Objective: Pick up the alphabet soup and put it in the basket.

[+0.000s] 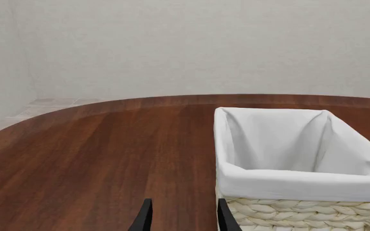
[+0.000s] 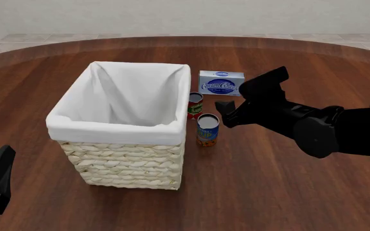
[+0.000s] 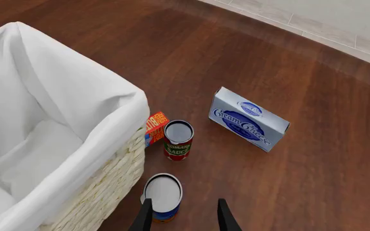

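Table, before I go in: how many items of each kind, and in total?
Cans: 2, the alphabet soup and a red can with a green label.
Boxes: 2, the cream cheese box and a small orange-red box beside the basket.
Baskets: 1.
Total: 5.

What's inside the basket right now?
The basket shows only its white cloth lining; the alphabet soup stands outside on the table. Its near wall hides the floor's closest strip in the front view.
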Tool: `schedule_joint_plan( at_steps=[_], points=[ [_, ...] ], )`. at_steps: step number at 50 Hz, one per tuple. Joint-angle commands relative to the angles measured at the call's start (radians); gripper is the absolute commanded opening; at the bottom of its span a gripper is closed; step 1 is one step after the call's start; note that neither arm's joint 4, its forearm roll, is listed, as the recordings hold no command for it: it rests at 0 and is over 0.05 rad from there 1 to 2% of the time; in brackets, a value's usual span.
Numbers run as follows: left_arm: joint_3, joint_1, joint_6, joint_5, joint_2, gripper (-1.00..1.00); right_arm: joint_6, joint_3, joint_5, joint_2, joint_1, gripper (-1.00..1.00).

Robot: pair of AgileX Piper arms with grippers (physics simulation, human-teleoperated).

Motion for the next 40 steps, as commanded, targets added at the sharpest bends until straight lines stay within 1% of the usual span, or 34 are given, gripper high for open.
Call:
schedule_joint_plan(
  at_steps=[1, 17, 40],
  points=[
    [0.0, 0.0, 0.0, 0.0, 0.0, 1.0, -0.003, -0.016, 0.005, 0.021, 0.008, 1.0],
    [0.0, 0.0, 0.0, 0.0, 0.0, 1.0, -0.001, -0.036, -0.003, 0.056, 0.006, 1.0],
    [0.0, 0.0, 0.0, 0.0, 0.0, 1.0, 0.005, -0.061, -0.011, 0.103, 0.034, 1.0]
  ],
)
